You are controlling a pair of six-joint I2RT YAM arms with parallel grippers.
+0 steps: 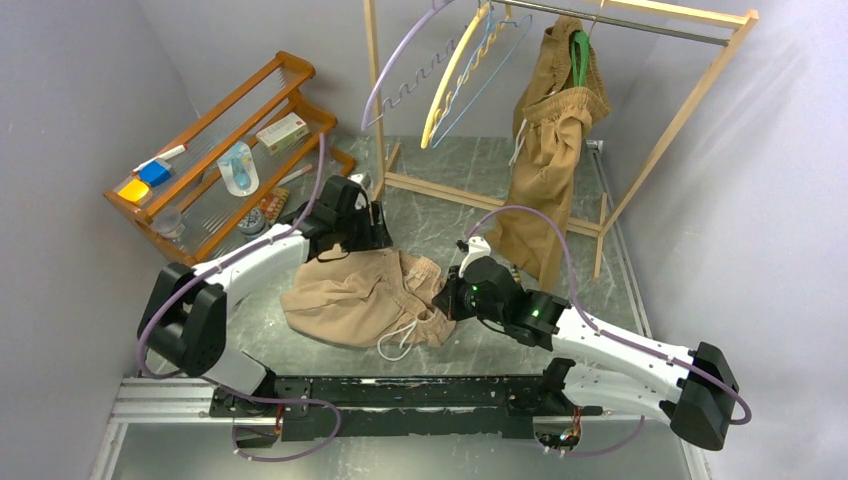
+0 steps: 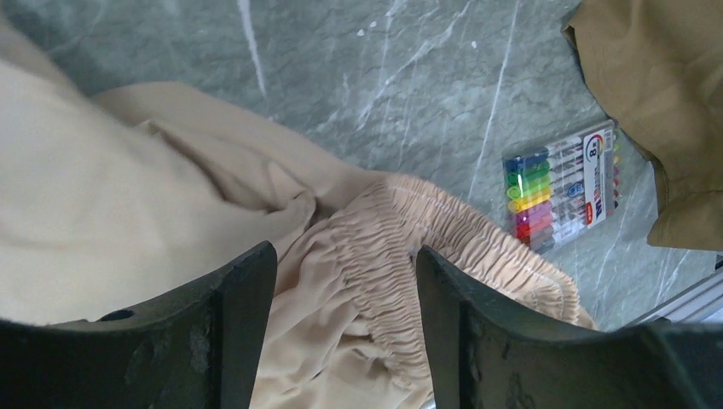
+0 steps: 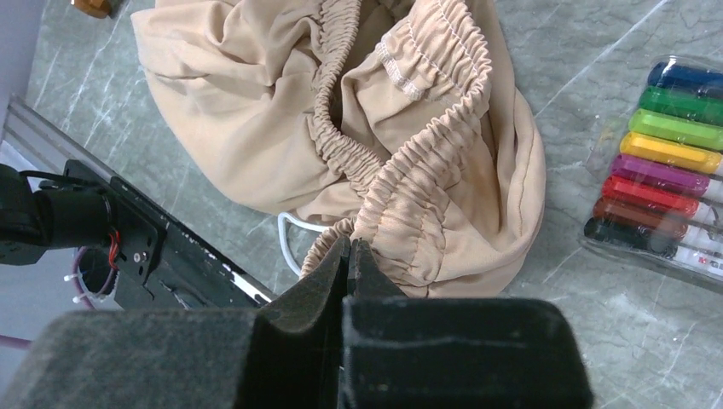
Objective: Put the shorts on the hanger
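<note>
Two pairs of shorts were in sight. The shorts (image 1: 350, 295), light tan with one white drawstring (image 1: 398, 340), lay crumpled on the marble-patterned surface (image 1: 440, 165) between the two arms. A darker brown pair (image 1: 545, 170) hung on a green hanger (image 1: 579, 55) from the wooden rail frame (image 1: 680, 120) at the far right. Three more hangers hung on that rail, well apart from the tan pair: a lilac one (image 1: 395, 75), a yellow one (image 1: 450, 85) and the hanger (image 1: 490, 50), thin and light blue, just right of the yellow. The left fingers (image 2: 230, 332) stood apart, straddling the gathered waistband at the heap's far side, with nothing clamped. The right fingers (image 3: 307, 307) were pressed tight together at the waistband's near right edge, where the fabric seemed pinched, beside the drawstring loop. One pack of coloured markers (image 3: 665, 170) lay on the surface just right of the shorts. One wooden shelf (image 1: 250, 110) with small items stood at the far left.
</note>
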